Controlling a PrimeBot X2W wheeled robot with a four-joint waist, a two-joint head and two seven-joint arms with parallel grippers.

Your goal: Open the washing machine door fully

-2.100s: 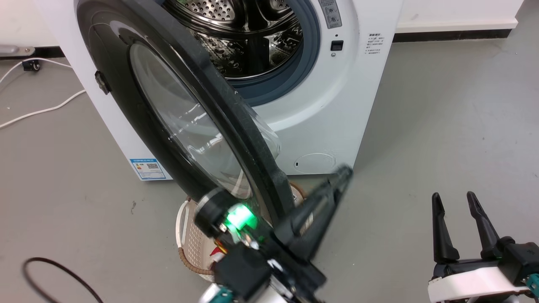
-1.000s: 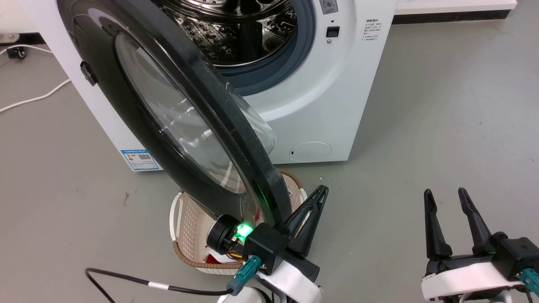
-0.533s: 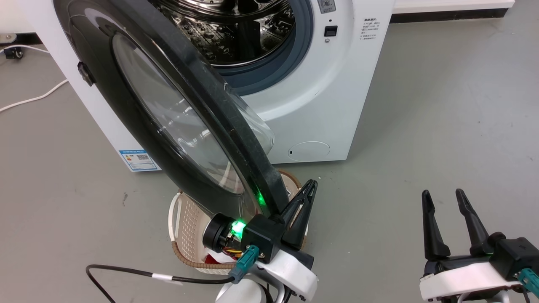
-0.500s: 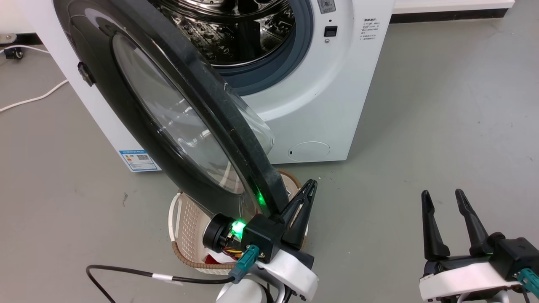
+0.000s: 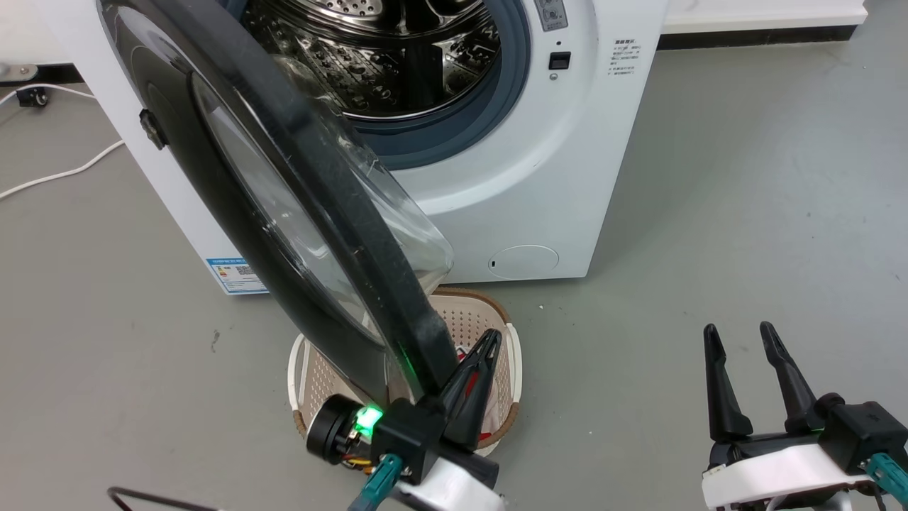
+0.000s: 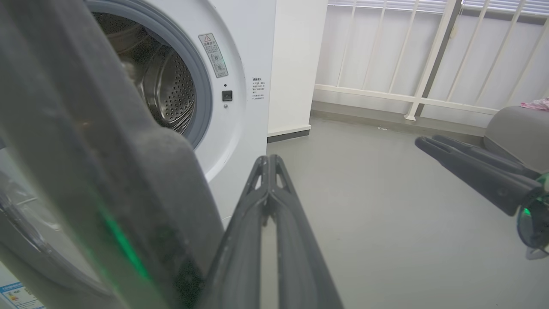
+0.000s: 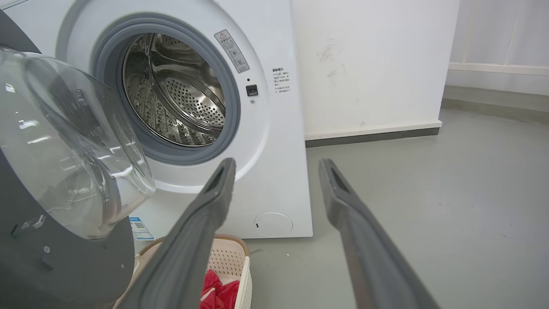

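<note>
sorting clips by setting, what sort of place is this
Probably a laundry corner, perhaps a test room: a white washing machine with its door open, a basket holding red cloth in front of it, and a bare grey floor.

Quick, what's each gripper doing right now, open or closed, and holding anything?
Left gripper: shut, empty, beside the rim of the washing machine door.
Right gripper: open, empty.

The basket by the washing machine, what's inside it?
Red cloth lies inside the basket. The washing machine door and the left tool cover most of it, so the rest is hidden.
</note>
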